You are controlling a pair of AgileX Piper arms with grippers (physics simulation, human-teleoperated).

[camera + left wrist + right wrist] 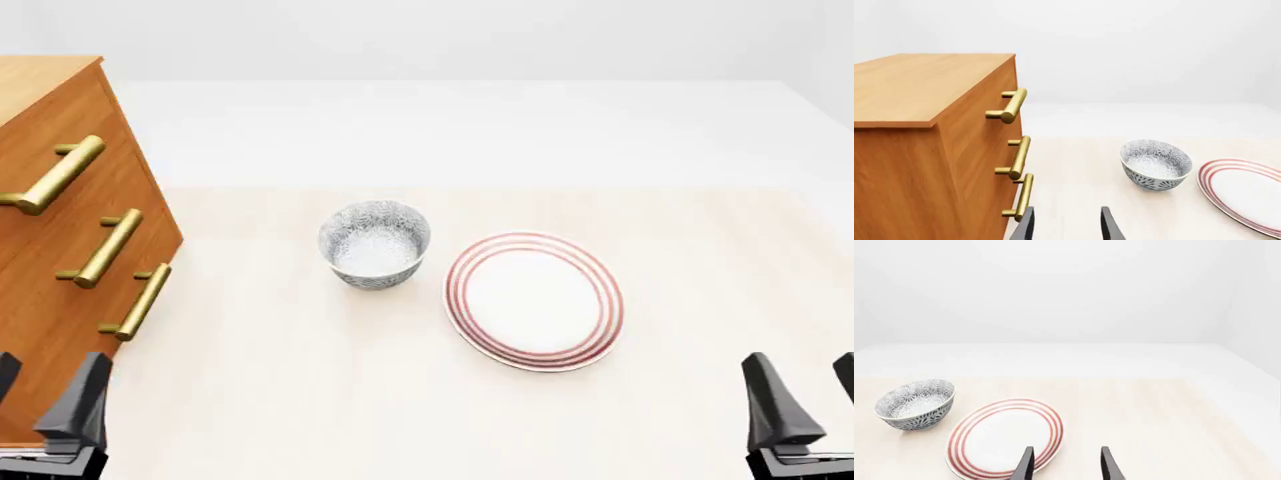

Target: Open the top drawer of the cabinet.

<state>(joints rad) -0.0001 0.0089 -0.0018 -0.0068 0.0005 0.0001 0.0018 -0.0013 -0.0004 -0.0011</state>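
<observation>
The orange-brown wooden cabinet (40,290) stands at the table's left edge, and the left wrist view shows it too (914,150). Its top drawer (118,125) sits flush with the two below it, and its gold bar handle (54,175) (1011,106) sticks out from the front. My left gripper (43,398) (1067,227) is open at the near left, close to the cabinet's lowest handle (1021,197) but touching nothing. My right gripper (807,398) (1066,466) is open at the near right, holding nothing.
A blue-patterned bowl (375,243) (1155,164) (914,404) stands mid-table. Just right of it lies a white plate with red rings (534,300) (1004,437) (1244,192). The light wooden table (334,390) gives way to a white floor behind.
</observation>
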